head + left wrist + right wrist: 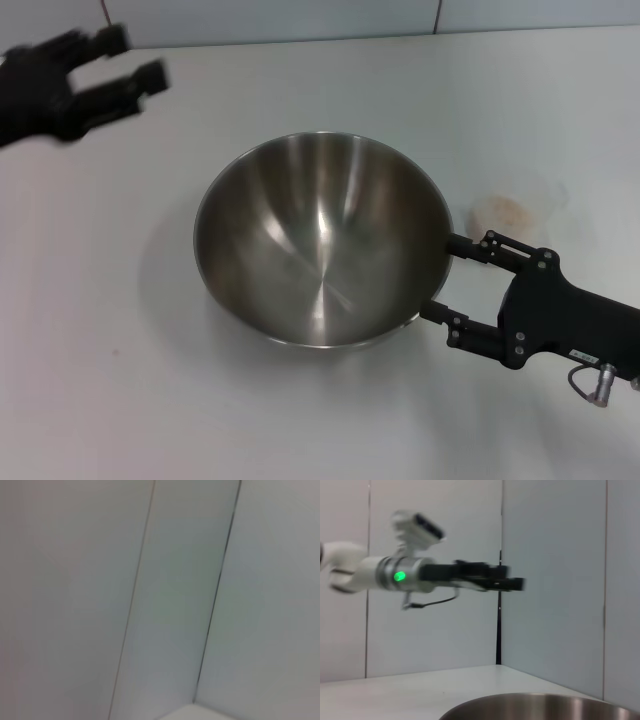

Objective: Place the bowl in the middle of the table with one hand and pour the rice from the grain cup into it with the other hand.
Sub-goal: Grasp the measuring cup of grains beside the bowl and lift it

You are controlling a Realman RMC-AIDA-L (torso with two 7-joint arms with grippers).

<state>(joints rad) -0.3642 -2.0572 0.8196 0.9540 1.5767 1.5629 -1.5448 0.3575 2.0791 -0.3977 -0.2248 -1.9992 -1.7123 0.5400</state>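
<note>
At the bowl's right rim, my right gripper [447, 279] is sitting low over the table [110, 380], its two fingers spread apart, one tip touching the rim at the far side and the other at the near side; nothing is clamped between them. The bowl [320, 240] is resting upright on the table, its shiny inside holding nothing. Just beyond the bowl's right side, the grain cup [515, 205] is standing apart from my fingers, with the rice [503, 212] showing as a pale patch inside it. Far to the bowl's upper left, my left gripper [118, 65] is hovering in the air, fingers parted and holding nothing.
</note>
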